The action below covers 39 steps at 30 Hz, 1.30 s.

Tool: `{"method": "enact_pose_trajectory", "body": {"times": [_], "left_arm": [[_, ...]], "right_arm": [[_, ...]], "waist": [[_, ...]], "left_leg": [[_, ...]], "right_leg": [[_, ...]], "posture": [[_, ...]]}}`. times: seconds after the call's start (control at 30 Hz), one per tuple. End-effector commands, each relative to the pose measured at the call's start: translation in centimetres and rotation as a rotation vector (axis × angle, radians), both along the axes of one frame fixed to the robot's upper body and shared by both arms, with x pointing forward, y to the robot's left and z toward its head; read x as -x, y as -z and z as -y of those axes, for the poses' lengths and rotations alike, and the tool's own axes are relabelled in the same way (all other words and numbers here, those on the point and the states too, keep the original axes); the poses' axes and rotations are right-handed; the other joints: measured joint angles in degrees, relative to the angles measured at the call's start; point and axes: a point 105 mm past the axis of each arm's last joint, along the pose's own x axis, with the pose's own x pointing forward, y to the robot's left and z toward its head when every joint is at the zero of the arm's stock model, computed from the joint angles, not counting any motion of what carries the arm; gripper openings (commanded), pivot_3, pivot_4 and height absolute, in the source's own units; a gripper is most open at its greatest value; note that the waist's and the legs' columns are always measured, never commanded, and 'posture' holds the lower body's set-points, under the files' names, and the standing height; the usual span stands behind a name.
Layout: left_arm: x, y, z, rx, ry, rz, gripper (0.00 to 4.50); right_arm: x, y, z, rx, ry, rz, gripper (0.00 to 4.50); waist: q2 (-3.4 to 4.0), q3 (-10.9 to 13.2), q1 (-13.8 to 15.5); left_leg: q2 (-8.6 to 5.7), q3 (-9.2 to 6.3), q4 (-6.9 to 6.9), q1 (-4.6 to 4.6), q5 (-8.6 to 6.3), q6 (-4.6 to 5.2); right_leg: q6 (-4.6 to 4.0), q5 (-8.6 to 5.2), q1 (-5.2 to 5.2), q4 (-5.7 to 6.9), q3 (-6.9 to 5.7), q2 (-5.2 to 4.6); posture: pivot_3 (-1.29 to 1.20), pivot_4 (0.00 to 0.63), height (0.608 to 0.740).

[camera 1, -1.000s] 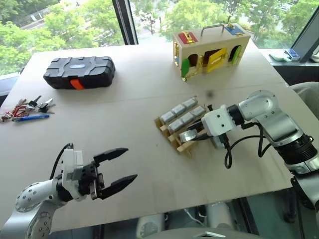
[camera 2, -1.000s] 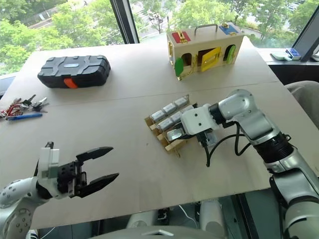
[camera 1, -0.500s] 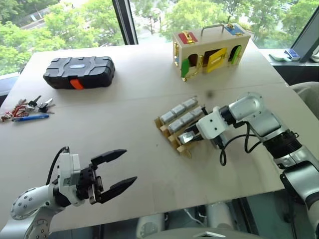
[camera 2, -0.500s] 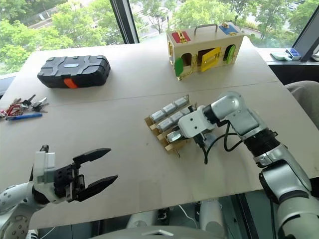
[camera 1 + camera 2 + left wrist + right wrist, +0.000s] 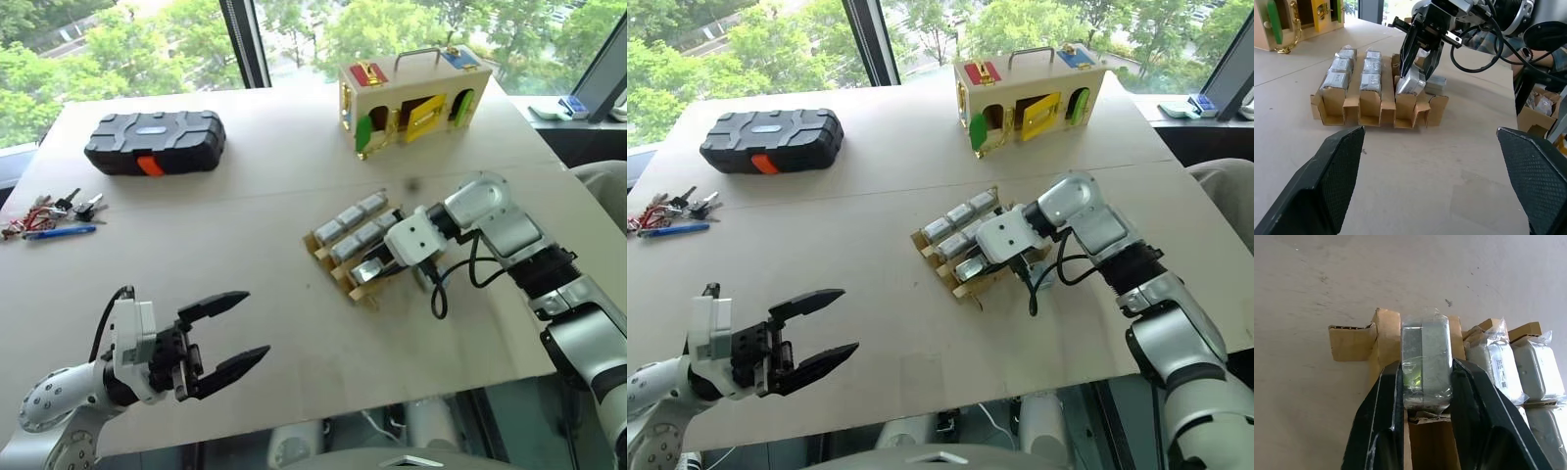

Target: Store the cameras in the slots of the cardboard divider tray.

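Note:
The cardboard divider tray (image 5: 364,291) lies right of the table's middle. Several cameras (image 5: 355,213) in clear wrap fill its two farther rows. My right gripper (image 5: 372,264) is shut on one more camera (image 5: 1426,360) and holds it tilted at the end slot of the nearest row, its lower edge against the cardboard strips (image 5: 1352,340). Another grey block (image 5: 1437,84) lies on the table just past the tray's end. My left gripper (image 5: 253,323) hovers open and empty near the table's front left, well away from the tray.
A black ribbed case (image 5: 155,140) sits at the back left, with a bunch of keys and a blue pen (image 5: 49,217) at the left edge. A wooden box with coloured doors (image 5: 411,93) stands behind the tray. The table's front edge is close below my left gripper.
My right arm has folded in toward the tray, and its gripper has sunk slightly with the camera over the nearest row. The left gripper has stayed put.

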Motion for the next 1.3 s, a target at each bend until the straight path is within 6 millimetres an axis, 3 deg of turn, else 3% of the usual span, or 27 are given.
{"method": "enact_pose_trajectory", "body": {"times": [0.03, 0.07, 0.1, 0.27, 0.43, 0.6, 0.63, 0.73, 0.97, 1.1, 1.3], "left_arm": [[0.4, -1.2, 0.5, -0.013, 0.010, 0.051, 4.50], [0.5, -1.2, 0.6, -0.013, 0.010, 0.050, 4.50], [0.5, -1.2, 0.6, -0.012, 0.009, 0.049, 4.50], [0.7, -1.1, 0.9, -0.006, 0.007, 0.043, 4.50], [0.1, -1.2, 1.2, 0.001, 0.035, 0.042, 4.50], [-0.6, -1.2, 1.6, 0.001, 0.099, 0.038, 4.50], [-0.8, -1.2, 1.7, -0.002, 0.116, 0.038, 4.50], [-1.5, -1.3, 1.8, -0.010, 0.162, 0.042, 4.50], [-3.4, -1.7, 2.0, -0.029, 0.251, 0.054, 4.50], [-4.0, -1.9, 1.8, -0.033, 0.269, 0.052, 4.50], [-4.1, -2.1, 1.9, -0.038, 0.288, 0.052, 4.50]], "right_arm": [[0.6, 0.0, 0.0, 0.059, -0.089, -0.003, 0.75], [0.5, 0.1, 0.0, 0.064, -0.091, -0.003, 0.75], [0.3, 0.1, 0.0, 0.068, -0.091, -0.001, 1.78], [-0.3, -0.8, 0.0, -0.009, -0.042, 0.033, 4.00], [1.3, -5.2, 1.0, -0.199, 0.086, 0.018, 4.00], [4.4, -6.5, 3.4, -0.286, 0.316, -0.127, 4.00], [4.9, -6.2, 4.1, -0.308, 0.400, -0.151, 4.26], [5.2, -4.8, 6.1, -0.375, 0.691, -0.194, 4.26], [4.2, 0.7, 10.4, -0.537, 1.421, -0.237, 4.26], [4.7, 1.3, 9.5, -0.638, 1.569, -0.355, 4.26], [4.6, 2.4, 9.2, -0.616, 1.669, -0.422, 4.26]], "waist": [[0.00, 0.00, -0.04], [0.00, 0.00, -0.05], [0.00, 0.00, -0.02], [0.02, 0.02, -0.05], [0.06, 0.06, 0.37], [0.04, 0.06, 0.37], [0.00, 0.05, 0.33], [-0.01, 0.06, 0.38], [-0.20, -0.05, 0.18], [-0.06, 0.03, -0.10], [-0.06, 0.03, 0.05]], "left_leg": [[0.00, 0.01, 0.00, 0.00, 0.00, -0.01], [0.00, 0.02, 0.00, 0.00, -0.01, -0.02], [0.01, 0.02, 0.00, 0.01, -0.01, -0.02], [0.01, 0.03, 0.00, 0.00, -0.01, -0.02], [0.02, -0.03, 0.00, -0.05, -0.03, -0.05], [-0.05, -0.08, -0.02, -0.08, -0.06, -0.09], [-0.05, -0.06, -0.03, -0.08, -0.07, -0.09], [-0.08, -0.11, -0.04, -0.09, -0.08, -0.10], [-0.08, -0.22, -0.03, -0.03, -0.08, -0.11], [-0.05, -0.26, -0.09, -0.14, -0.07, -0.12], [-0.09, -0.19, -0.10, -0.14, -0.07, -0.11]], "right_leg": [[0.00, 0.00, 0.00, 0.00, 0.01, 0.00], [0.00, 0.00, 0.00, 0.00, 0.02, -0.01], [0.00, 0.00, 0.00, 0.00, 0.02, -0.01], [0.00, 0.00, -0.01, 0.00, 0.03, -0.01], [0.00, 0.00, -0.01, -0.01, -0.02, -0.03], [0.00, -0.01, -0.01, -0.04, -0.09, -0.18], [0.01, -0.01, -0.01, -0.06, -0.08, -0.20], [0.04, -0.03, 0.00, -0.06, -0.13, -0.24], [0.04, -0.02, -0.03, -0.03, -0.18, -0.23], [0.03, -0.02, -0.16, 0.00, -0.18, -0.18], [0.04, -0.02, -0.17, -0.06, -0.10, -0.18]], "posture": [[0.00, 0.150, 0.740], [0.00, 0.150, 0.740], [0.00, 0.150, 0.740], [0.00, 0.150, 0.740], [0.00, 0.150, 0.740], [0.00, 0.150, 0.740], [0.00, 0.150, 0.740], [0.00, 0.150, 0.740], [0.00, 0.150, 0.740], [0.00, 0.150, 0.740], [0.00, 0.150, 0.740]]}}
